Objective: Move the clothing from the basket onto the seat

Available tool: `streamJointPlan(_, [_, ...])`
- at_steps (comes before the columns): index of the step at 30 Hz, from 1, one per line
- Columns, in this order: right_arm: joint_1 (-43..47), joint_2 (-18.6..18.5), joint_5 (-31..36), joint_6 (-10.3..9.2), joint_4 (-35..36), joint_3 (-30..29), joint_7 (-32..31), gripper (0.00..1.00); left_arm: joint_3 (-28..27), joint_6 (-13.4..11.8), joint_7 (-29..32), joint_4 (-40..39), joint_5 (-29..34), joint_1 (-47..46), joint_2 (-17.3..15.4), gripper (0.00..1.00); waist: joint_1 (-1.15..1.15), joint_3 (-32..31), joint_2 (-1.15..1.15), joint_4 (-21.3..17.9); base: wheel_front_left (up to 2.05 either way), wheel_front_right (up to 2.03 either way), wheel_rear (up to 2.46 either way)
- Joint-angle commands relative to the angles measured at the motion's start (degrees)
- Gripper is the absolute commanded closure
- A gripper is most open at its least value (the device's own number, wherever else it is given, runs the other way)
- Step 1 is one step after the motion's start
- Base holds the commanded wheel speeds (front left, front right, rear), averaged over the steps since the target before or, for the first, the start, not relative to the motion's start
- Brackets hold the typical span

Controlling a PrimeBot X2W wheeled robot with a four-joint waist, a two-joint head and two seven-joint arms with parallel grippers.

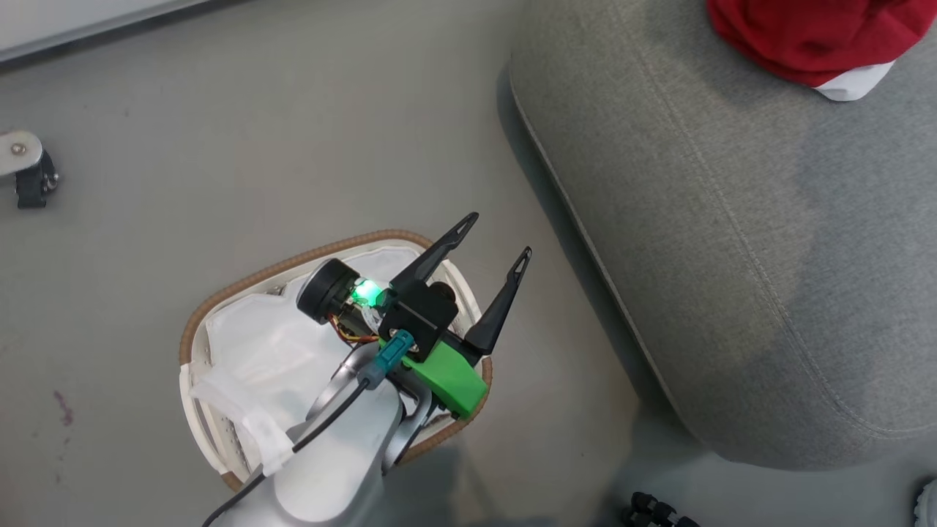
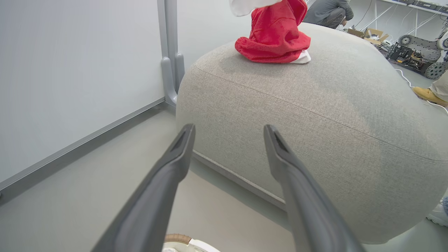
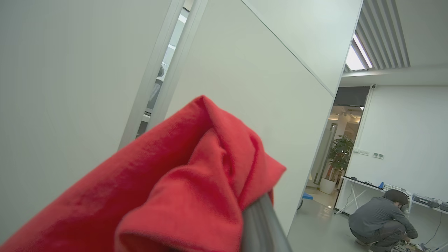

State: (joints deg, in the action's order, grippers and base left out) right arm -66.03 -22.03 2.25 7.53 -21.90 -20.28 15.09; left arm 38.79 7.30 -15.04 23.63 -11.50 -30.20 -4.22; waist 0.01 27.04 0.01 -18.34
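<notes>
- Snagging is my first worry: in the right wrist view the clothing [image 3: 182, 189] is folded over the right gripper [image 3: 260, 227], which is clamped tight on it. If those jaws part, I judge the cloth could cling to the finger and get dragged off when the arm lifts.
- Sliding is the second risk. The red heap's lower end rests on top of the seat [image 2: 315, 122], whose top is rounded. If it is released off-centre, it could roll towards an edge.
- Liner trouble is the third. The left gripper [image 1: 499, 234] hangs over the basket [image 1: 388, 234] with its fingers spread wide and nothing between them. A careless dip there could catch the loose white liner [image 1: 256, 351] instead of a garment.
- I see no red inside the basket from the head view, though the forearm hides part of it, so I would check before calling it done.
- My count is one basket, one seat, two grippers and one red heap. I cannot tell whether that heap is one garment or several.
- One person [image 3: 381, 217] crouches in the room beyond, well apart from the work.
</notes>
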Motion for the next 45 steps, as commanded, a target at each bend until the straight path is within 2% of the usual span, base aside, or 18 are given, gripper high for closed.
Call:
streamJointPlan(1, [-1.95, -0.75, -0.56, -0.08, -1.44, -1.64, 0.11, 1.0, -0.51, 0.13, -0.2, -0.46, 0.25, -1.42, -0.59, 0.0, -0.01, 4.76, -0.01, 3.05, 0.0, 0.0, 0.0])
streamJointPlan(4, [-4.18, -2.48, -0.02, -0.08, -3.55, -3.98, 0.1, 1.0, -0.84, 0.14, -0.2, -0.81, 0.74, -2.38, -1.18, 0.0, -0.01, 7.11, -0.01, 3.19, 0.0, 0.0, 0.0])
streamJointPlan(7, [-2.56, -2.97, 0.75, -0.08, -6.12, -5.74, 0.1, 1.0, -1.04, 0.03, -0.19, -1.08, 1.11, -3.06, -1.57, 0.0, -0.01, 9.15, -0.01, 3.24, 0.0, 0.0, 0.0])
streamJointPlan(15, [8.72, 3.13, 1.75, -0.08, -11.67, -10.61, 0.11, 1.0, -1.52, -0.73, -0.2, -1.17, 1.73, -4.06, -2.91, 0.0, -0.01, 13.08, -0.01, 2.84, 0.0, 0.0, 0.0])
streamJointPlan(24, [16.81, 9.24, 1.52, -0.08, -12.25, -10.57, 0.12, 1.0, -1.9, -1.06, -0.2, -1.4, 1.14, -3.25, -4.15, 0.0, -0.01, 13.24, -0.01, 1.72, 0.0, 0.0, 0.0])
streamJointPlan(26, [18.08, 9.73, 1.33, -0.08, -11.95, -10.04, 0.12, 0.76, -1.92, -1.04, -0.2, -1.59, 1.06, -3.12, -4.41, 0.0, -0.01, 12.85, -0.01, 1.34, 0.0, 0.0, 0.0])
streamJointPlan(27, [18.84, 9.89, 1.18, -0.08, -11.79, -9.71, 0.11, 0.46, -1.87, -1.01, -0.2, -1.69, 0.99, -3.0, -4.41, 0.0, -0.01, 12.58, -0.01, 1.19, 0.0, 0.0, 0.0])
streamJointPlan(28, [19.37, 10.04, 1.23, -0.08, -11.65, -9.26, 0.12, 0.08, -1.83, -0.97, -0.2, -1.76, 0.85, -2.88, -4.41, 0.0, -0.01, 12.3, -0.01, 1.07, 0.0, 0.0, 0.0])
streamJointPlan(29, [20.06, 10.08, 1.1, -0.08, -11.45, -8.79, 0.12, 0.0, -1.73, -0.92, -0.2, -1.89, 0.7, -2.78, -4.32, 0.0, -0.01, 11.96, -0.01, 0.99, 0.0, 0.0, 0.0])
streamJointPlan(37, [26.68, 10.24, 0.36, -0.08, -9.62, -6.36, 0.12, 0.0, -1.89, -0.59, -0.2, -2.57, -0.99, -1.07, -2.87, 0.0, -0.01, 7.23, -0.01, 1.2, 0.0, 0.0, 0.0])
streamJointPlan(45, [33.28, 7.44, 1.08, -0.08, -6.97, -4.51, 0.11, 0.0, -3.98, -0.39, -0.2, -3.61, -2.88, 2.29, -0.8, 0.0, -0.01, -0.77, -0.01, 3.11, 0.0, 0.0, 0.0])
